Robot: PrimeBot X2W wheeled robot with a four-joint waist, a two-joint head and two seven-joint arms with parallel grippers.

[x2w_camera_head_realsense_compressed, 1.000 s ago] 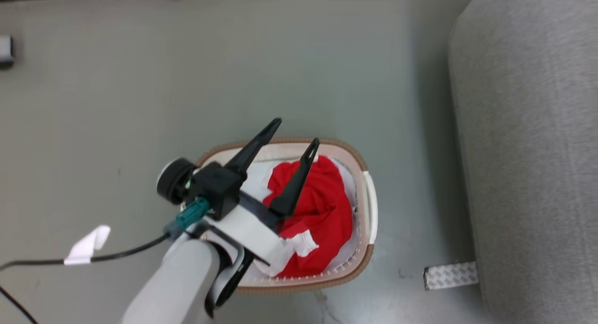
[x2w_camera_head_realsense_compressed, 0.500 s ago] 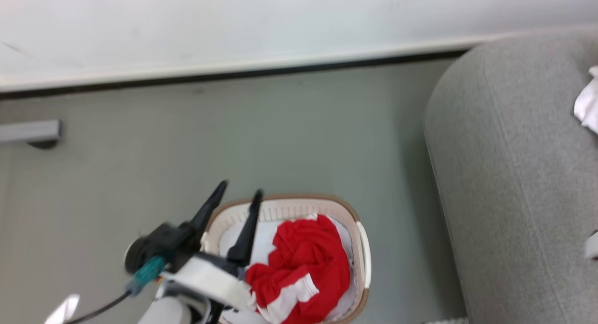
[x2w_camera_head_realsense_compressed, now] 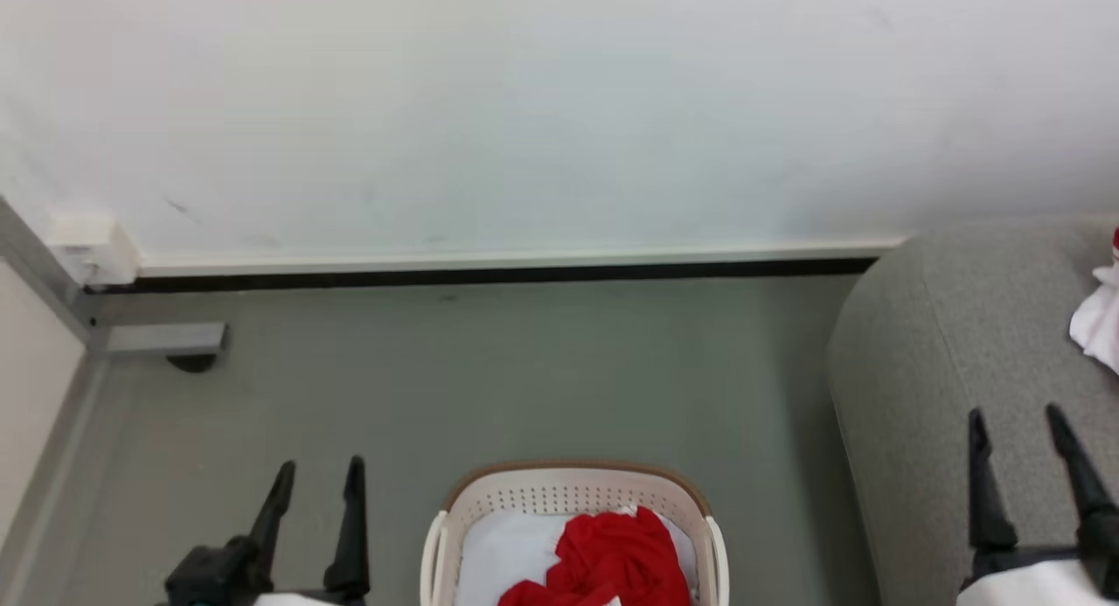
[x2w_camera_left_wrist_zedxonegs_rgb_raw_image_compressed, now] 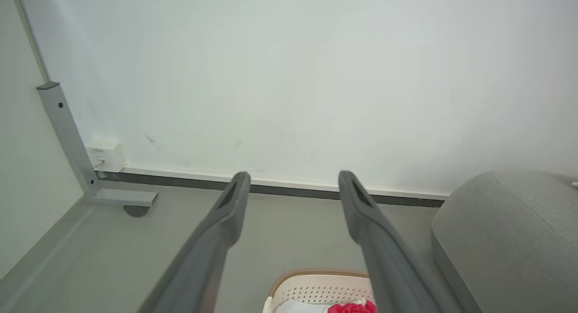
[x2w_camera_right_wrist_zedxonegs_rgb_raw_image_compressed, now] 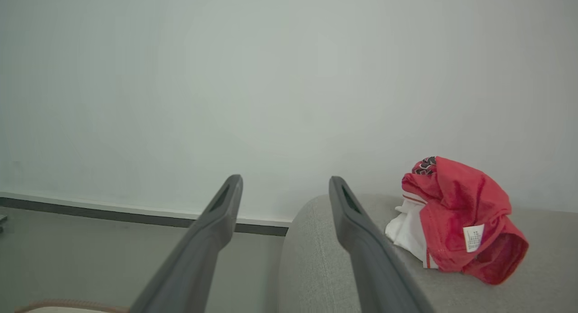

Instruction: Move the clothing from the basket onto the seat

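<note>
Clothing (x2w_camera_right_wrist_zedxonegs_rgb_raw_image_compressed: 460, 218) sits bundled on seat (x2w_camera_right_wrist_zedxonegs_rgb_raw_image_compressed: 307, 268) in right wrist view.

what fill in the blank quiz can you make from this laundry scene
The garment in the laundry basket is bright ____. The basket's rim is ____. The tagged garment lies ____ the grey seat. The left gripper and right gripper both stand ____.
Missing: red; brown; on; open.
</note>
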